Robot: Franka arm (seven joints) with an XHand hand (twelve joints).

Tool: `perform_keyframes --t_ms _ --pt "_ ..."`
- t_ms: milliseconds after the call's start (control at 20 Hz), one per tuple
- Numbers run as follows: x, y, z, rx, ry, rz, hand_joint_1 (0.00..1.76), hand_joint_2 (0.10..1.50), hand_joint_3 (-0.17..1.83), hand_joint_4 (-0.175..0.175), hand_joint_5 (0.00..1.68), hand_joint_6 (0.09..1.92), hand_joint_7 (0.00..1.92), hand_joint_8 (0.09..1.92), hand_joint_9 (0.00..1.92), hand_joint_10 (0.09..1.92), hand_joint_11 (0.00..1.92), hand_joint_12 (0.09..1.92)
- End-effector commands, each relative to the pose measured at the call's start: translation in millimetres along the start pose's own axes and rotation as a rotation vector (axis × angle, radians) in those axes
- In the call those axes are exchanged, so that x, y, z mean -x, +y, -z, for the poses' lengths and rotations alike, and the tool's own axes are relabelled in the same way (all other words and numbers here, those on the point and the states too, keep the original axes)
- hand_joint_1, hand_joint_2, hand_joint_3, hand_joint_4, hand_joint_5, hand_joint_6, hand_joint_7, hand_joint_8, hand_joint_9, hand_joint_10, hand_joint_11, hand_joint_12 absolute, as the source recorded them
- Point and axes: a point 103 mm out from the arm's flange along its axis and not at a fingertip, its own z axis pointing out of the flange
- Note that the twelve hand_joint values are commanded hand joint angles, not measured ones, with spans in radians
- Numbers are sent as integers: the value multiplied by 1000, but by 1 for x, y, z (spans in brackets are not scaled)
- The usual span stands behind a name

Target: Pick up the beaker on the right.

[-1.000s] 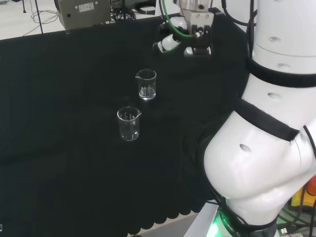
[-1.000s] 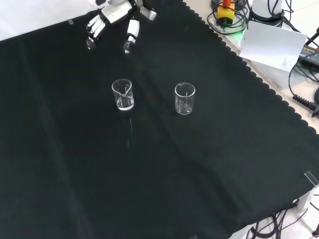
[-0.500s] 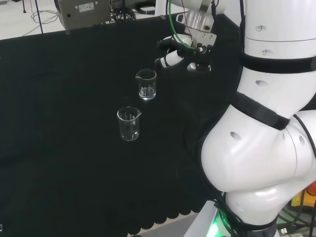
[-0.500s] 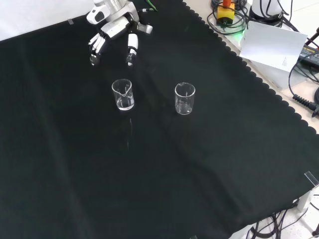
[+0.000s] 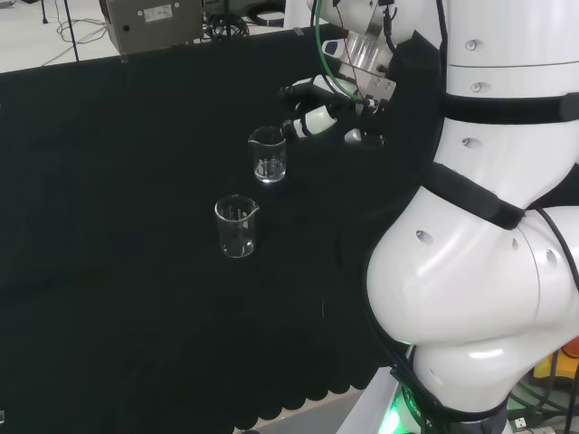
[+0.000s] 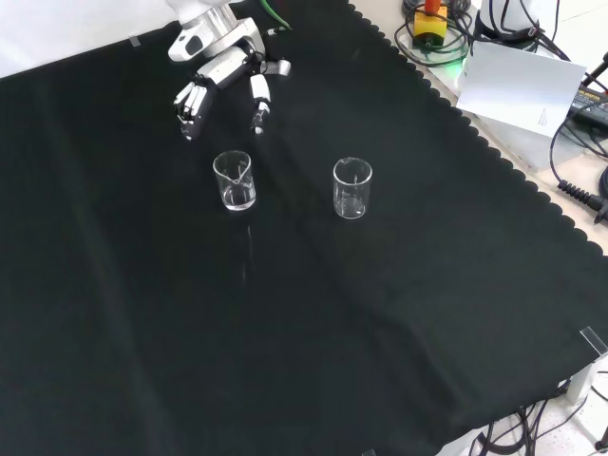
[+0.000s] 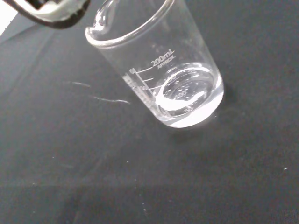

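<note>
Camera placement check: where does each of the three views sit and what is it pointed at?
Head view: behind and above the arm's base, looking over the white arm links at the cloth; the hand is beside the farther beaker, with the nearer beaker in front.
Front view: in front of the arm, looking down; the hand enters from the top.
Wrist view: at the wrist, close on the farther beaker; a blurred part of the hand shows.
Shared: head and front views both show the hand and two beakers.
</note>
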Motion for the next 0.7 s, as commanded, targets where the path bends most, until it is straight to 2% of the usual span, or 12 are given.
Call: perform_keyframes --t_ms 50,550,700 --pt "2 6 -14 8 78 46 815 578 471 -41 494 87 354 683 516 637 121 1411" --pt "8 22 -37 9 142 79 889 546 529 -44 526 87 355 675 523 604 123 1399" --pt "9 29 -43 -6 164 97 894 543 535 -45 526 87 349 673 517 600 121 1399"
